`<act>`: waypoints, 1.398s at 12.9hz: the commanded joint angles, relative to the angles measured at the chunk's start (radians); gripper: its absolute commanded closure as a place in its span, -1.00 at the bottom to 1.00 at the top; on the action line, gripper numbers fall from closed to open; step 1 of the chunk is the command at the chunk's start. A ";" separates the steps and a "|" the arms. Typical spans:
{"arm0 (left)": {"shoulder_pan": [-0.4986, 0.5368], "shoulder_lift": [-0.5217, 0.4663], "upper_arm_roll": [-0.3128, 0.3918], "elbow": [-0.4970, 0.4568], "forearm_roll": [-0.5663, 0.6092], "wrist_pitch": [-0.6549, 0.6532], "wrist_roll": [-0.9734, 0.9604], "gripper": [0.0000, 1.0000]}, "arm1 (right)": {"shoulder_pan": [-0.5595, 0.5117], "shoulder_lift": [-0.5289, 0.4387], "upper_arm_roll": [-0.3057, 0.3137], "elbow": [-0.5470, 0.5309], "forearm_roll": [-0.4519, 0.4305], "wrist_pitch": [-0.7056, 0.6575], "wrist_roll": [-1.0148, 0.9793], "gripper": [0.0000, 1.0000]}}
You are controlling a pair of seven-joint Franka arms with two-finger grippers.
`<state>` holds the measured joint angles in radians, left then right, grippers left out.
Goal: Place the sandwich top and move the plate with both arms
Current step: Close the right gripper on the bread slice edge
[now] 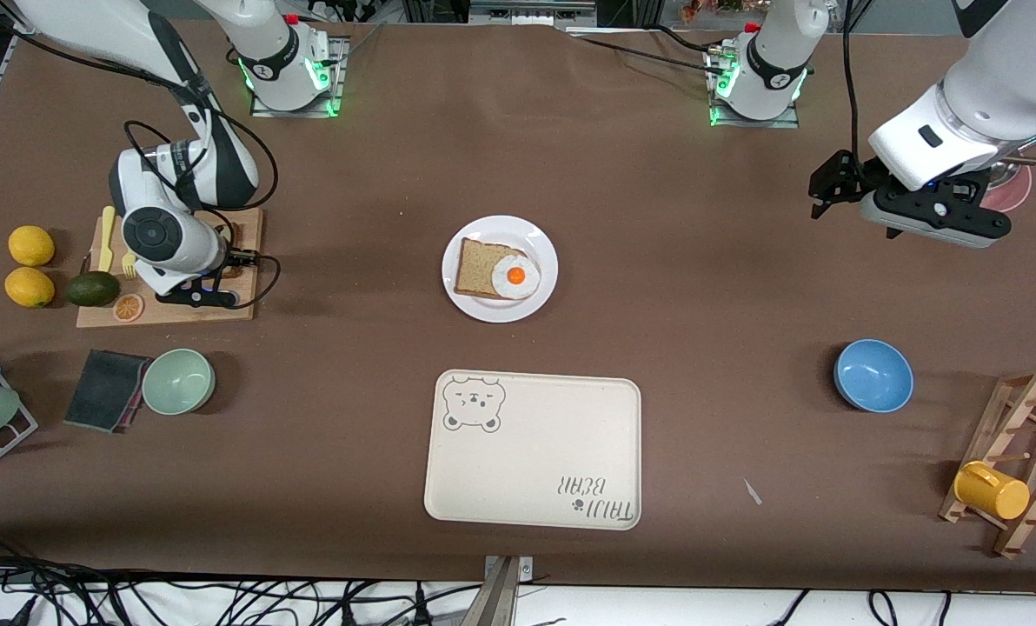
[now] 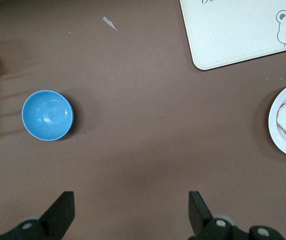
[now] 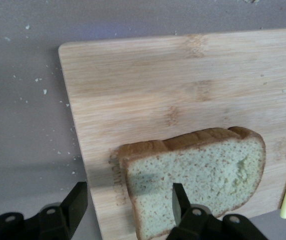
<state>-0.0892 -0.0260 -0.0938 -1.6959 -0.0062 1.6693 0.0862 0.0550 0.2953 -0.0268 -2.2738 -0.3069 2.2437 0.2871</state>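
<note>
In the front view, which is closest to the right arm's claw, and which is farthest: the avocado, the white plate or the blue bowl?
The right claw is over the wooden cutting board.
1. Avocado: on that board's edge, right beside the claw.
2. White plate: mid-table, holding bread with a fried egg.
3. Blue bowl: toward the left arm's end of the table, farthest.

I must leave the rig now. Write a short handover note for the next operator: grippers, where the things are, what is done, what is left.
Right gripper: open, low over the cutting board, fingers astride one edge of the sandwich top, not closed on it.
Left gripper: open, empty, waiting over bare table at the left arm's end.
Plate: mid-table, holding the egg slice; the tray lies nearer the front camera.
Done: nothing placed yet.
Left: grasp the top, lay it on the egg slice, move the plate with both arms.
</note>
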 commanded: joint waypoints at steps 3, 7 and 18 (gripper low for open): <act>0.000 0.008 -0.001 0.025 0.002 -0.022 0.009 -1.00 | 0.005 0.030 0.001 0.002 -0.021 -0.016 0.027 -0.32; 0.000 0.008 0.000 0.025 0.002 -0.022 0.009 -1.00 | 0.003 0.033 -0.001 0.002 -0.024 -0.021 0.015 0.16; 0.002 0.008 0.000 0.024 0.002 -0.022 0.006 -1.00 | 0.002 0.033 -0.001 0.008 -0.035 -0.026 0.017 1.00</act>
<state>-0.0896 -0.0260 -0.0939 -1.6959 -0.0062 1.6693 0.0862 0.0546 0.3281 -0.0316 -2.2701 -0.3345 2.2236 0.2924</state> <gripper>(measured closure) 0.000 0.952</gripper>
